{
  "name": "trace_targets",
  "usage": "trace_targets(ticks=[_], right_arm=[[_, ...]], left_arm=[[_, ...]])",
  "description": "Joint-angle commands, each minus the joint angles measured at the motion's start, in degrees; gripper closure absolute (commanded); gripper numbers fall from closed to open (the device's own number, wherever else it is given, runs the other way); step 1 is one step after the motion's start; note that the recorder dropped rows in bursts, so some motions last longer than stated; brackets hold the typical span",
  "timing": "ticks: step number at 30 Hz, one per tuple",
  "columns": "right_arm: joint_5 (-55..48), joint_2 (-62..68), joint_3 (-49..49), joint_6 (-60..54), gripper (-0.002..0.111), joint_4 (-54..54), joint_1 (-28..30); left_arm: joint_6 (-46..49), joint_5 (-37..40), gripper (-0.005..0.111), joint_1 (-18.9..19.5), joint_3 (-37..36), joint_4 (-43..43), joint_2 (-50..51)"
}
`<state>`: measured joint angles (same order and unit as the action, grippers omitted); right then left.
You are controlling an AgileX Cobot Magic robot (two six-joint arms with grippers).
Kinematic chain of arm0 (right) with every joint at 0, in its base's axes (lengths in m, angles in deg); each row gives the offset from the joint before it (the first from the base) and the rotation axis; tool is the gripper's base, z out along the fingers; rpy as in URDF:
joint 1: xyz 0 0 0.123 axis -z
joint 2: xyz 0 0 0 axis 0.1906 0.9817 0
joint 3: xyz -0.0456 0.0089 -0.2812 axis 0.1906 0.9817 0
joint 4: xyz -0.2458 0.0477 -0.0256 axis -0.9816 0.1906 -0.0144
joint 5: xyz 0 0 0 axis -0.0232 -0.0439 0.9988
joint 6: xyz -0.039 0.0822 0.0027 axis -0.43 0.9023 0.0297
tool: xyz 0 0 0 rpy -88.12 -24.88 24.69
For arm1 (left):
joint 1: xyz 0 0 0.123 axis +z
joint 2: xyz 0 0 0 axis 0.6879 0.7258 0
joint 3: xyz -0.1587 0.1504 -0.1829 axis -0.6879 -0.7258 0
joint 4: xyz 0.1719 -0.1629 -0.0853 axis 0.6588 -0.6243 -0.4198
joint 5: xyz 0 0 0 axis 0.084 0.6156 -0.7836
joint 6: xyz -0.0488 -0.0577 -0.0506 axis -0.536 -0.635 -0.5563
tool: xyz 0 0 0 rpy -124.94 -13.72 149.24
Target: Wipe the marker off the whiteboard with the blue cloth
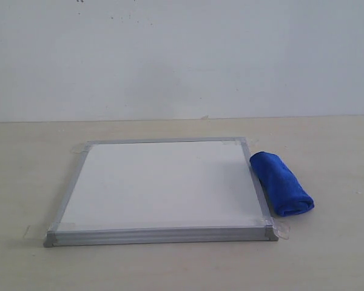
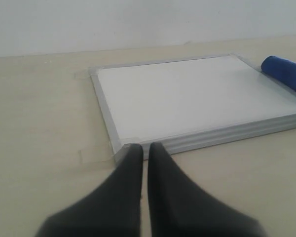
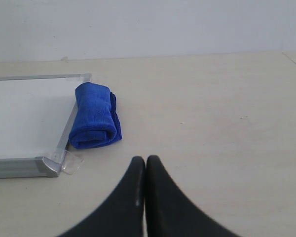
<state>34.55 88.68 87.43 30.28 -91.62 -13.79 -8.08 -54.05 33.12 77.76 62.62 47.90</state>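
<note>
Blue cloth [image 1: 281,183] rolled up on worktop [image 1: 327,254], touching right frame of whiteboard [image 1: 161,185]. Looks soft, light, not slippery; prob. squashes under grip and may unroll if taken by one end. Better to pinch across middle of roll, from top, w/ fingers deep enough for all layers. Left end effector [image 2: 144,148] and right end effector [image 3: 145,160] both pressed together, empty. No marker line visible on board.

A pale beige worktop [image 1: 327,260] is spreading out beneath and ahead of the right claw [image 3: 145,159], running back to a plain white wall [image 1: 182,54] far beyond it. A clear tape tab [image 3: 71,163] is lying flat on the worktop, a little ahead of that claw.
</note>
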Motion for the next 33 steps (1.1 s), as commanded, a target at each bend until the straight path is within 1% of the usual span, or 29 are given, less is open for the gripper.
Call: trace_targets(ticks=[1, 2, 6, 17, 19, 33], right_arm=[[0.53, -0.28, -0.01, -0.05, 0.108, -0.33, 0.45], [0.53, -0.28, -0.01, -0.05, 0.108, -0.33, 0.45], [0.53, -0.28, -0.01, -0.05, 0.108, -0.33, 0.45], [0.53, -0.28, -0.01, -0.05, 0.108, -0.33, 0.45], [0.53, -0.28, -0.01, -0.05, 0.108, -0.33, 0.45], [0.53, -0.28, -0.01, -0.05, 0.108, -0.33, 0.45]], left_arm=[[0.37, 0.47, 0.103, 3.42, -0.24, 0.72, -0.19], [-0.04, 0.47, 0.103, 5.08, -0.24, 0.72, -0.19], [-0.29, 0.47, 0.103, 9.1, -0.24, 0.72, -0.19], [-0.29, 0.47, 0.103, 15.26, -0.24, 0.72, -0.19], [-0.29, 0.47, 0.103, 15.77, -0.24, 0.72, -0.19], [-0.29, 0.36, 0.103, 15.77, -0.24, 0.72, -0.19]])
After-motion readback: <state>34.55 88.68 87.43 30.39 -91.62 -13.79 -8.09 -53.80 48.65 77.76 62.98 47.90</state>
